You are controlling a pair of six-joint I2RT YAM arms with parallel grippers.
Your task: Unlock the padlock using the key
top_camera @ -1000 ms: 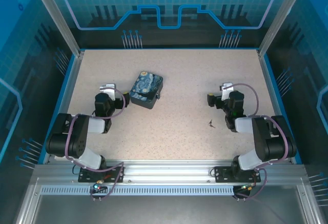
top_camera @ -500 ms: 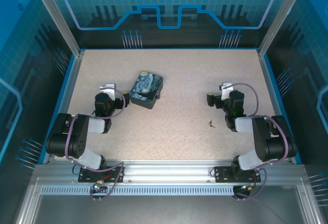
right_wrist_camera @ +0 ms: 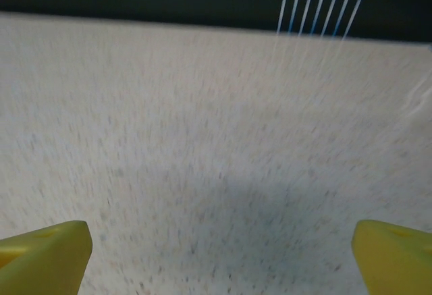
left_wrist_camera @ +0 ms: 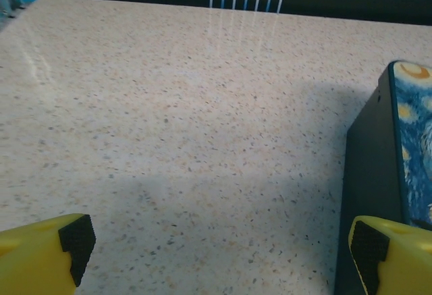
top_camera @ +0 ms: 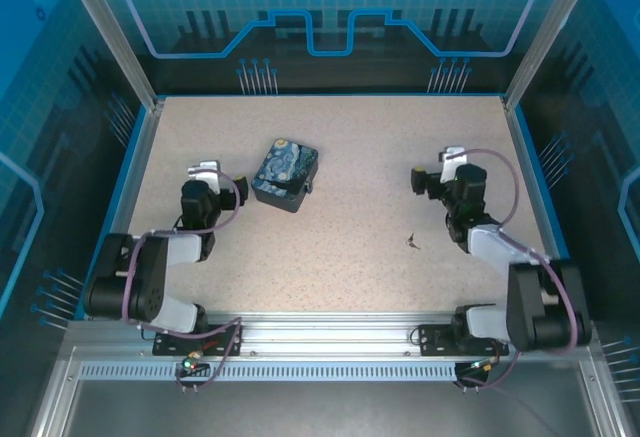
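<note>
The left pincer (left_wrist_camera: 223, 241) stands apart, empty, just left of the box (top_camera: 285, 173); the right pincer (right_wrist_camera: 219, 237), also apart, is beyond the key (top_camera: 412, 241).

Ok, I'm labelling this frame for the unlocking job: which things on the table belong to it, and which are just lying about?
For the job: padlock, tiny, against the starry-print box; key, alone on the table, nearer the right gripper.
Just lying about: the starry-print box; whether the padlock hangs on it is too small to tell.
</note>
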